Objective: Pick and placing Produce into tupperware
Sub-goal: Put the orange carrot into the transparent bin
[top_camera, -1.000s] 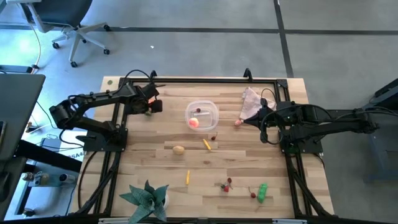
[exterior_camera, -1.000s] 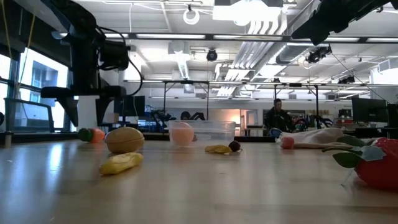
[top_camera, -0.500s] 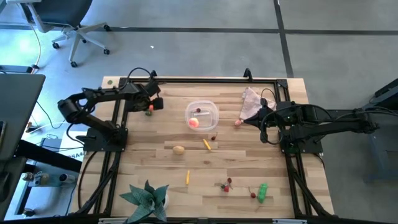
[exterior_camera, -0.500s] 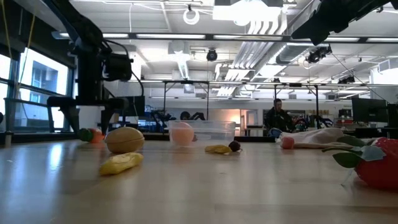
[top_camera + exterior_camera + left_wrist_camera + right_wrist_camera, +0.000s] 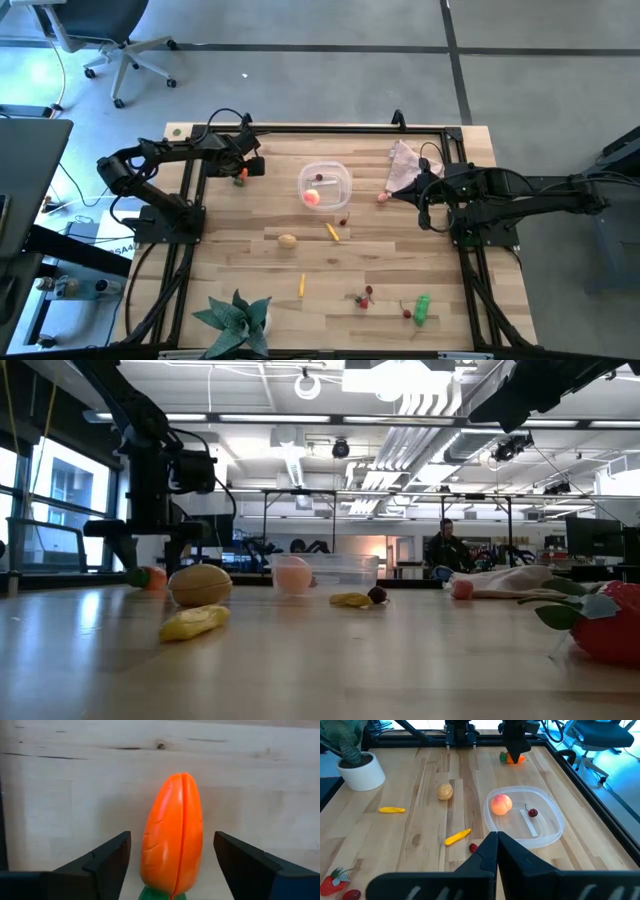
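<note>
The left gripper is down over the orange carrot near the far left corner of the table. Its two fingers are open wide, one on each side of the carrot, with a gap on both sides. They do not touch it and hold nothing. The carrot lies flat on the wood. It is bright orange with a line down its middle and a bit of green at one end.

The right gripper waits over the right side of the table, by the pink cloth. Its fingers are pressed together and hold nothing.

The clear box sits near the middle of the far side. A round peach and a cherry are inside it. A tan potato, two yellow sticks, red cherries and a green pepper lie on the wood, apart from the box.
</note>
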{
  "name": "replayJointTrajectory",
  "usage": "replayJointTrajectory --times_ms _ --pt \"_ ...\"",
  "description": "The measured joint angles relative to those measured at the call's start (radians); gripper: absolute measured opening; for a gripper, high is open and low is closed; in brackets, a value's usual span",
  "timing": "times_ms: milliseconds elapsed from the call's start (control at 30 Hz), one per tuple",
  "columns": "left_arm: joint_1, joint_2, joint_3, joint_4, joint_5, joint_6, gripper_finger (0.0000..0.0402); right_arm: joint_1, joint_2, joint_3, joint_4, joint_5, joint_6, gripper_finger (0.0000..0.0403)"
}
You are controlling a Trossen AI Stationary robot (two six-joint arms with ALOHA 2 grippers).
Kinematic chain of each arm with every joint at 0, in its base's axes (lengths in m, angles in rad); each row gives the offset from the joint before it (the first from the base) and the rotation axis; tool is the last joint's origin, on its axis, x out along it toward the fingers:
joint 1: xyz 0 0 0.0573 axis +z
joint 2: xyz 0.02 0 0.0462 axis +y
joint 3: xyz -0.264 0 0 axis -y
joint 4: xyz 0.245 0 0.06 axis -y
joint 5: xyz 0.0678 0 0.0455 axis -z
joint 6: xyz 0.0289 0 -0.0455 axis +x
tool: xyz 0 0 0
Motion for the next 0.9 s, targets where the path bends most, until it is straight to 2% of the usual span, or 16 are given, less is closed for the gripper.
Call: replayJointTrajectory --times_ms 233,600,900 --pt "0.0 0.0 -0.013 0.016 0.014 0.007 0.0221 0.0 0.0 0.0 0.0 0.0 0.0 0.0" --pt "0.0 0.0 -0.052 0.059 0.014 0.003 0.0214 0.0 0.0 0.0 0.0 0.0 0.0 0.0" --pt "0.0 0.0 -0.052 0.06 0.006 0.002 0.0177 0.0 0.0 0.0 0.0 0.0 0.0 0.0"
